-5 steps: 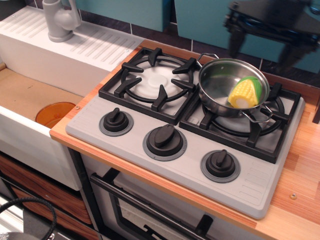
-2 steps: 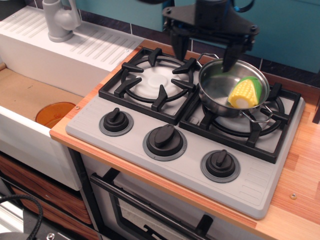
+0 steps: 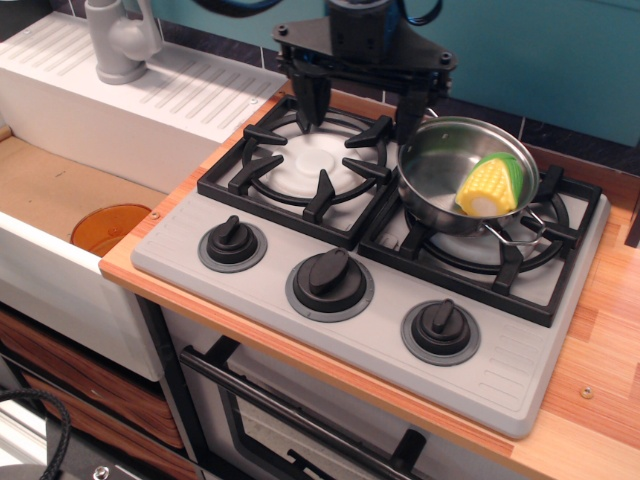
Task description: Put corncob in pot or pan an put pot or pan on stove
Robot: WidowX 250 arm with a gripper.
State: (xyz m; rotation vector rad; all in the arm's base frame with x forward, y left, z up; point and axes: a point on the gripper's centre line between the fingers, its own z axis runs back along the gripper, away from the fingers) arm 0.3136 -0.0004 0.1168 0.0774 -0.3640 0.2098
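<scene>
The corncob (image 3: 489,185), yellow with a green husk, lies inside the shiny steel pot (image 3: 440,160). The pot sits on the right burner grate of the grey stove (image 3: 270,285). My black gripper (image 3: 360,105) hangs open and empty above the back of the stove, between the two burners. Its left finger is over the left grate and its right finger is just left of the pot's rim. It holds nothing.
Three black knobs (image 3: 330,275) line the stove front. A white sink with a grey faucet (image 3: 120,40) stands at the left, with an orange disc (image 3: 110,228) in the basin. A wooden counter (image 3: 600,350) runs along the right.
The gripper has moved left, from above the pot at the upper right to above the gap between the burners, and has come lower. The pot and corncob have not moved.
</scene>
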